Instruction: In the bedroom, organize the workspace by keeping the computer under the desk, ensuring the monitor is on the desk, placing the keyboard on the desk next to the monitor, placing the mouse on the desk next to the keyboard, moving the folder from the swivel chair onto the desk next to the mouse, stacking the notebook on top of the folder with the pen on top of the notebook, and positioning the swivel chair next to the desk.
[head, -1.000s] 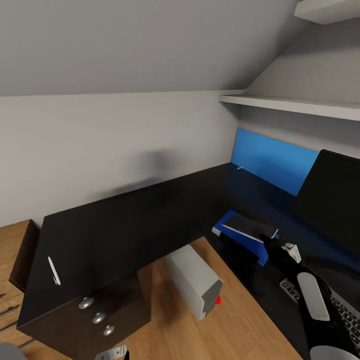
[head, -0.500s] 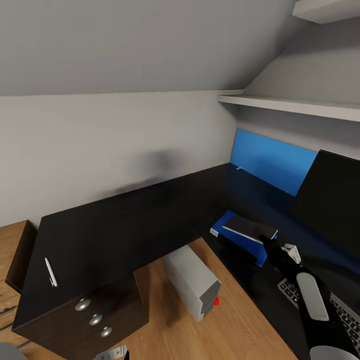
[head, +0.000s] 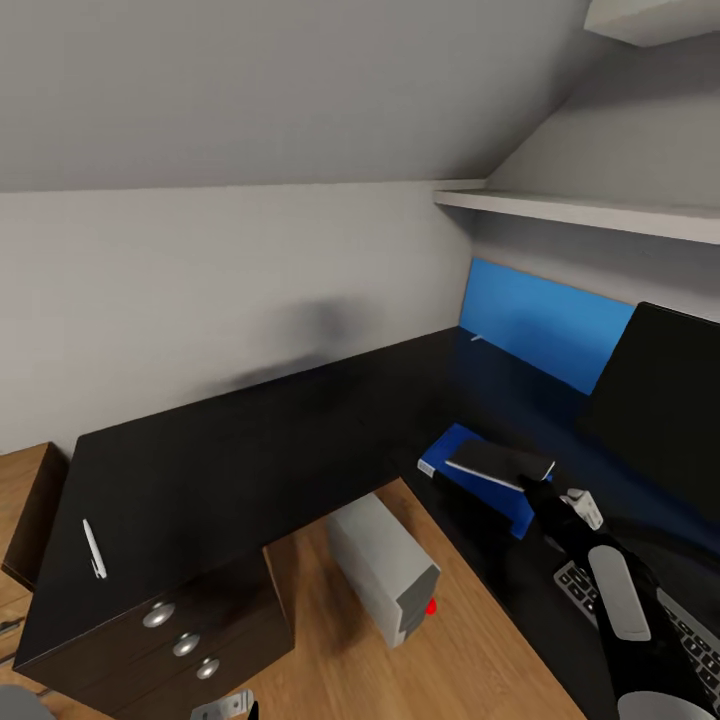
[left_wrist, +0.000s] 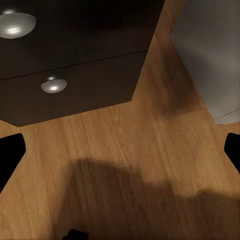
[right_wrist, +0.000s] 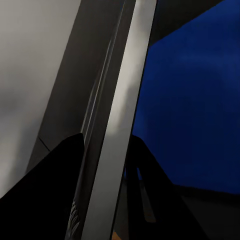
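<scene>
One notebook (head: 498, 463), pinched at its near edge by right gripper (head: 545, 484), tilted above one blue folder (head: 470, 475) on desk (head: 250, 440). One pen (head: 93, 548) far along desk; one computer (head: 385, 567) beneath. Monitor (head: 655, 395), keyboard (head: 670, 615) cut off. Left gripper (left_wrist: 120, 150) fingers spread.

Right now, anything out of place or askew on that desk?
Yes. The pen lies alone at the far left end of the desk, far from the folder where it belongs. The notebook is tilted, its edge pinched by the right gripper, not yet lying flat on the folder.
</scene>
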